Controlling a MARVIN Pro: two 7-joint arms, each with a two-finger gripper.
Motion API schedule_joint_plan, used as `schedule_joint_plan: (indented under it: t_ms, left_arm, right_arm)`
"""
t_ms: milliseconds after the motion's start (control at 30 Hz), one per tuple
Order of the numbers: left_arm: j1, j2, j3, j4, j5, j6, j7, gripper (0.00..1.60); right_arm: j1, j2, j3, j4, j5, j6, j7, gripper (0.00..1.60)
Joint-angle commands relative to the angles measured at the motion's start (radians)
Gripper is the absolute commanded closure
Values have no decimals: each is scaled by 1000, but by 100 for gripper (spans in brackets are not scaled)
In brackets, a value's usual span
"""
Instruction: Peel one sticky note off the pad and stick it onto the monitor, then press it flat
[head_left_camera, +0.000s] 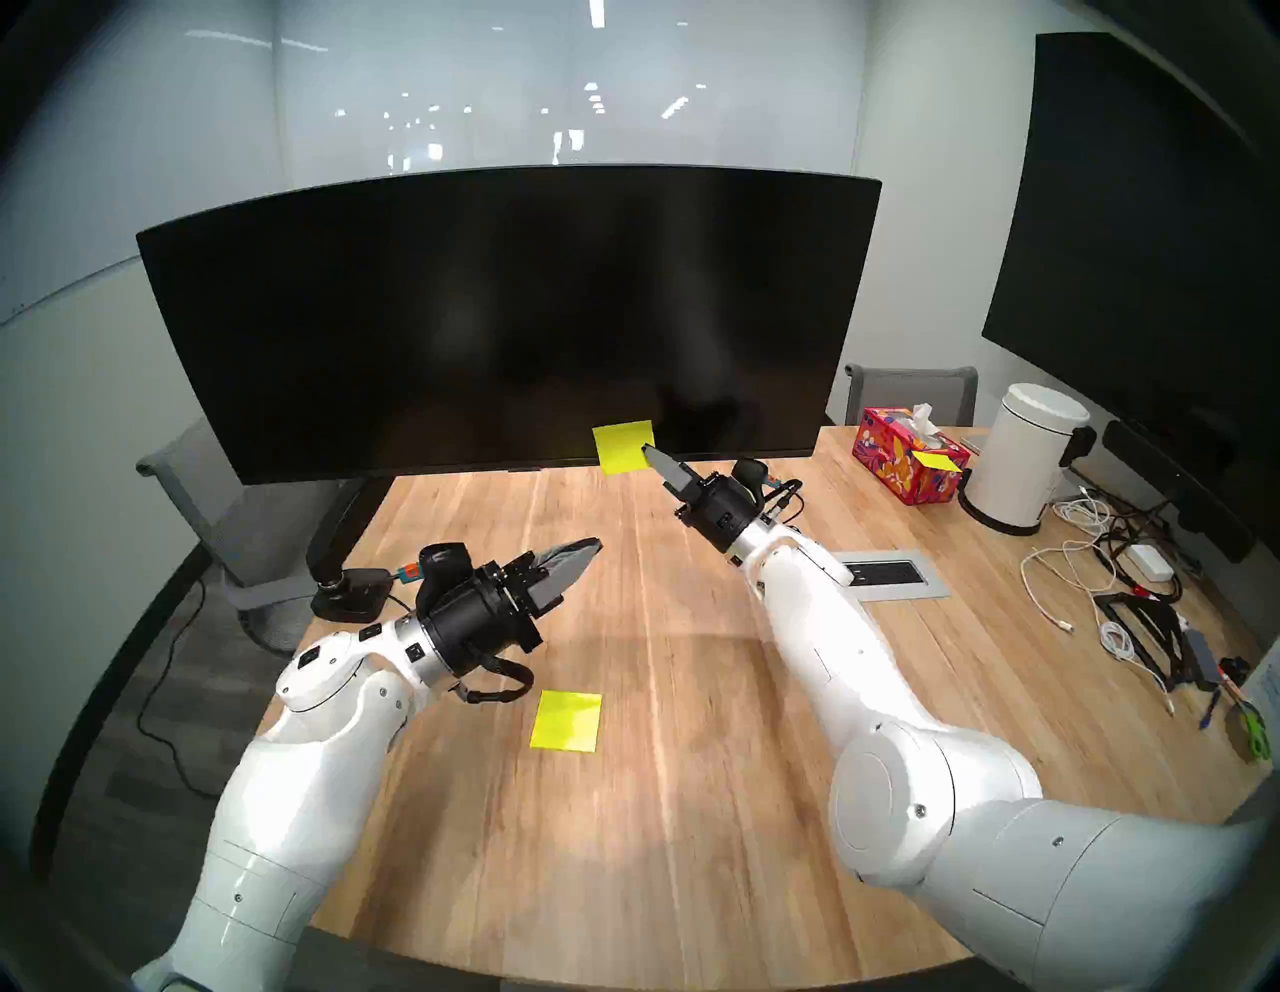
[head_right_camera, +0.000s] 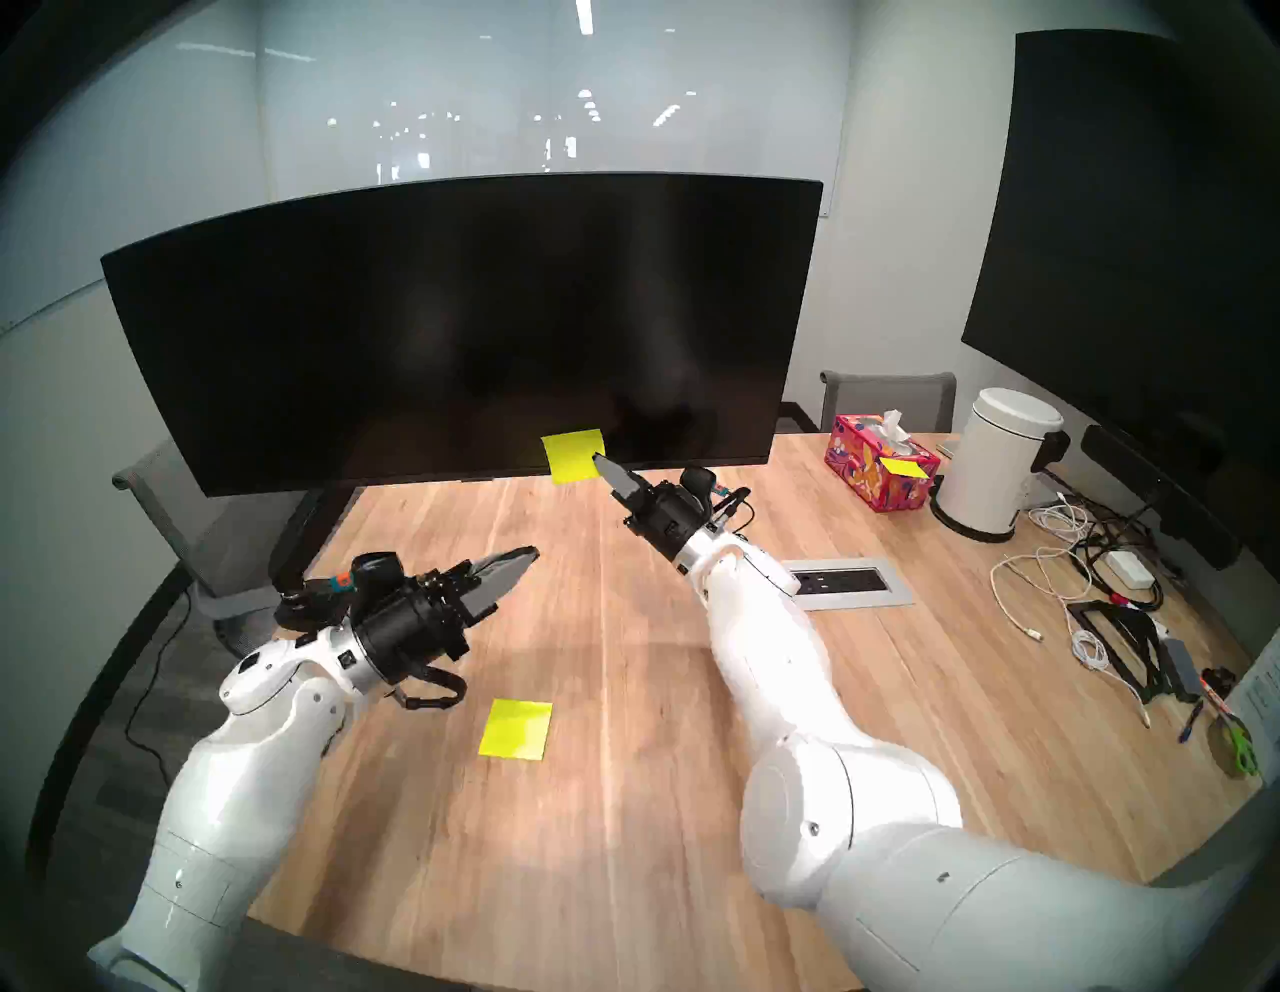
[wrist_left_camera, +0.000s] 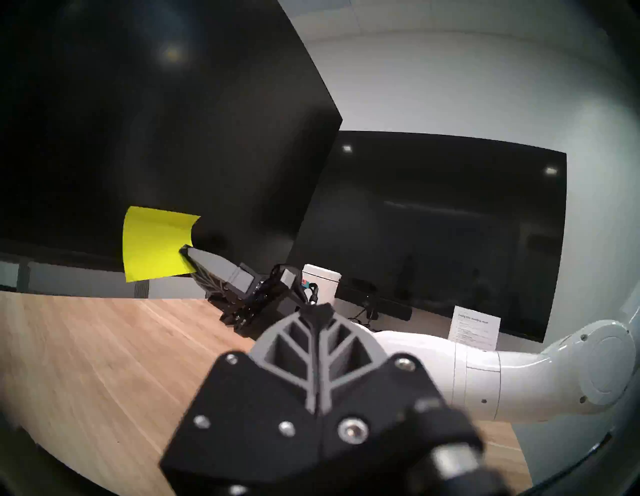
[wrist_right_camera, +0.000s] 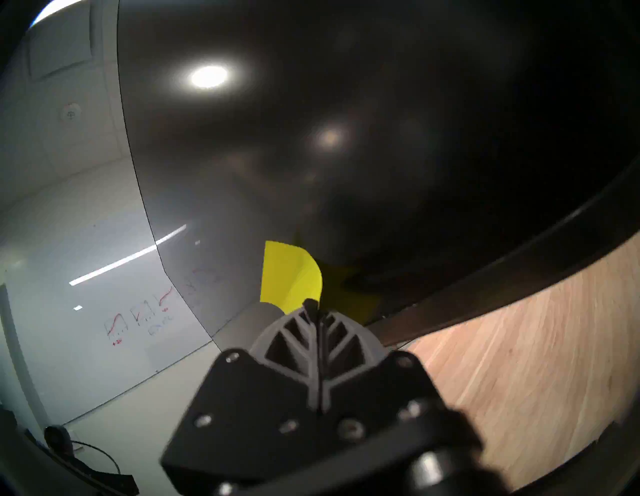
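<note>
Our right gripper pinched closed on sticky note edge; note curls ahead of tips against monitor lower bezel. We judge: push top adhesive strip flat before release. Left gripper closed, empty, nearer us, as is the pad.

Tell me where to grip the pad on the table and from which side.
Grip the pad across two opposite side edges, coming straight down from above. It lies flat on the table, so only its thin edges offer purchase. The left pincer, shut and empty, is nearest; the right pincer holds the sticky note.
</note>
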Motion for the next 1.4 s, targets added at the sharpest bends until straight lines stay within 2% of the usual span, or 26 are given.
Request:
schedule_joint_plan:
  t_ms: [0,167,367,567,933,1367]
  left_arm:
    - [-32,-26,18,-26,68,-94,22,160]
    - [-47,-51,34,-37,133,-129,89,160]
    - [-74,-80,55,-48,202,-109,198,160]
    - [-92,-93,79,-50,249,-85,272,160]
    - [-97,-92,89,-52,269,-71,300,160]
    - [-151,-113,112,4,339,-105,347,160]
  right_arm:
    - [20,-3,-1,-18,1,3,-3,160]
    - [17,-2,-1,-18,0,3,-6,160]
    - [16,-1,0,-17,-1,3,-7,160]
    - [14,-2,-1,-22,-3,6,-9,160]
    - [14,-4,0,-25,-1,19,-13,160]
    - [12,-4,0,-29,-1,23,-15,160]
